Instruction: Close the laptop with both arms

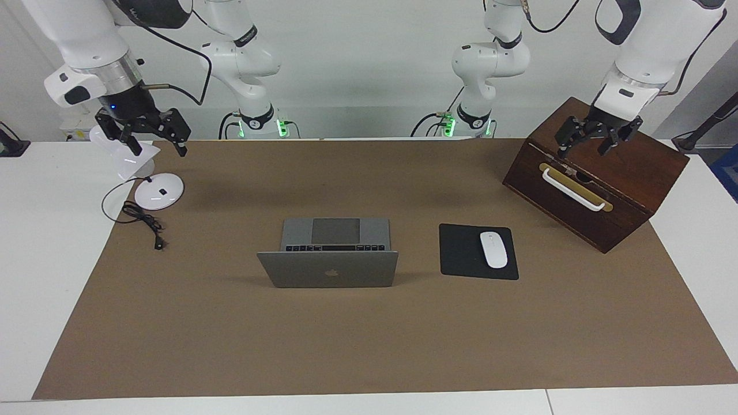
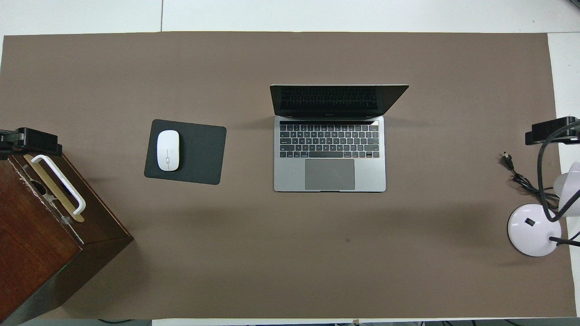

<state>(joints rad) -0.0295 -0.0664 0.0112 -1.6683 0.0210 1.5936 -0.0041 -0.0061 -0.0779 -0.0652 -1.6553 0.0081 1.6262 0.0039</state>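
The laptop (image 1: 328,262) stood open, untouched; the left gripper (image 1: 597,138) hung spread over the wooden box (image 1: 622,190), the right gripper (image 1: 151,134) spread above the desk lamp (image 1: 155,187). Closing remained undone.

The white table (image 1: 34,259) carries a brown mat (image 1: 369,346); on it sit laptop (image 1: 331,262), mouse pad (image 1: 461,253), wooden box (image 1: 599,178), apparently a lamp (image 1: 158,190).

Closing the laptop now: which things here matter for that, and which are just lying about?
For the job:
laptop, lid open
left gripper, over the wooden box
right gripper, over the lamp

Lying about:
wooden box
lamp
mouse on mouse pad
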